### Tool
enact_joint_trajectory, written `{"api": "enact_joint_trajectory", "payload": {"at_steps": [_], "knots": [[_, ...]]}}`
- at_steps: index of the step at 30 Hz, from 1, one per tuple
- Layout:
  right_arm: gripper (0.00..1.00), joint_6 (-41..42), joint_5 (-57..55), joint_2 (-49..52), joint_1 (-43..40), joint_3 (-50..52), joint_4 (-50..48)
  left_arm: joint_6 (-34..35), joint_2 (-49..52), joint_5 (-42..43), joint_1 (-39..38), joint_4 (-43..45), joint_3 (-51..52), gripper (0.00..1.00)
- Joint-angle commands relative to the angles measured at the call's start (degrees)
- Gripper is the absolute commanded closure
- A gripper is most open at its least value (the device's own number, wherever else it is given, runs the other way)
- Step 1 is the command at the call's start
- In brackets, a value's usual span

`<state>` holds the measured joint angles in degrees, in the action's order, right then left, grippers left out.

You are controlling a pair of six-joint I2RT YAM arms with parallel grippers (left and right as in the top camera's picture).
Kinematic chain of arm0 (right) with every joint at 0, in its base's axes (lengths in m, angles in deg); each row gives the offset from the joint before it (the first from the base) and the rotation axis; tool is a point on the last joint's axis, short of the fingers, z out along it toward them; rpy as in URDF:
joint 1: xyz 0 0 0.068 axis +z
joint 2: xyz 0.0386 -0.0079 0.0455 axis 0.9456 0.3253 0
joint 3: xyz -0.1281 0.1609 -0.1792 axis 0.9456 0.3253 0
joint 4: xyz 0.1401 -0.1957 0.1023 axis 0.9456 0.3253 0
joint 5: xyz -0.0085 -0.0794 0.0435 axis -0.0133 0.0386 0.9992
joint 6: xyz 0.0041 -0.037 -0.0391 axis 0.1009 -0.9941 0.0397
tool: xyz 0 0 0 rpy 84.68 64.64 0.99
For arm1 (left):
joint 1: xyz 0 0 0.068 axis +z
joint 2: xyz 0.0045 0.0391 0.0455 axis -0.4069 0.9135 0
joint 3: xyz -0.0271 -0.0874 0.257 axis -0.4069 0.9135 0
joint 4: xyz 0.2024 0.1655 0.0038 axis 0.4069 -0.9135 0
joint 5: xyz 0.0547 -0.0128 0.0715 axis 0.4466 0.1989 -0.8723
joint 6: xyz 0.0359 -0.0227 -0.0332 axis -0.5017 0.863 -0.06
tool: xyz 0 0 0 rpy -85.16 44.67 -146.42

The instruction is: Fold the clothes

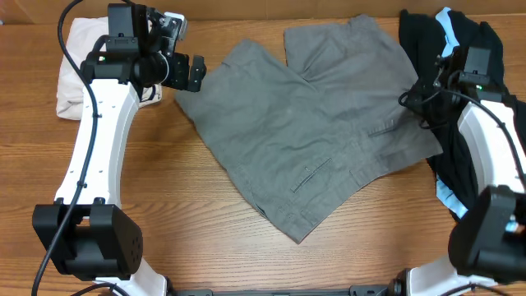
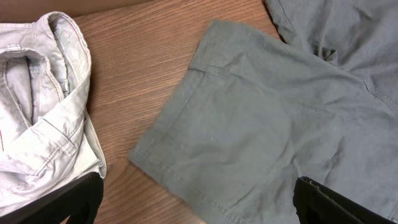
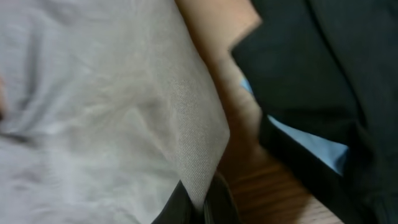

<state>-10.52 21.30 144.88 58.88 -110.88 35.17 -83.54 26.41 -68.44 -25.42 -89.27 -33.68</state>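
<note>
Two dark fingertips sit in the bottom corners of the left wrist view, so the left jaws are spread wide with nothing held between them. Just beneath them a hemmed leg of the grey shorts is laid flat on the tabletop. A cream garment is bunched beside these jaws, on the side away from the shorts, and is cut off by the frame edge.

At the right jaws an edge of the shorts is seen pinched, low in a blurred close view, and the jaws' dark tips show in front of the cloth. Just past that edge a black garment can be made out, with a strip of light-blue cloth showing from under it.

Farther out, from overhead, the shorts are seen spread across the middle of the tabletop between the two pairs of jaws, with two slit pockets facing up. Beyond the right jaws the black pile is partly covered by the right arm and cut off at the frame edge.
</note>
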Motion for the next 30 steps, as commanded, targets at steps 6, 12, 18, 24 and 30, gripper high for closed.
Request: {"api": "enact_joint_trajectory", "payload": {"at_steps": [6, 12, 18, 24, 30], "knots": [[0.2, -2.5, -0.8, 5.7, -5.4, -1.2, -2.4, -1.5, 4.9, 0.8, -2.6, 0.7, -1.6, 0.0], [0.0, -2.5, 3.5, 5.6, -4.8, -8.0, 7.3, -0.9, 10.9, -4.3, -4.4, 0.1, -1.6, 0.0], [0.0, -2.5, 8.3, 5.6, -1.6, -13.8, 16.5, 3.3, 14.7, -7.5, -3.9, -6.2, -1.6, 0.02], [0.0, -2.4, 11.6, 5.6, 2.2, -13.9, 16.7, 7.1, 17.9, -7.7, -3.8, -8.3, -1.6, 0.13], [0.0, -2.5, 11.4, 5.6, 5.9, -13.9, 16.0, 12.6, 24.0, -7.7, -3.8, -6.9, -1.6, 0.25]]}}
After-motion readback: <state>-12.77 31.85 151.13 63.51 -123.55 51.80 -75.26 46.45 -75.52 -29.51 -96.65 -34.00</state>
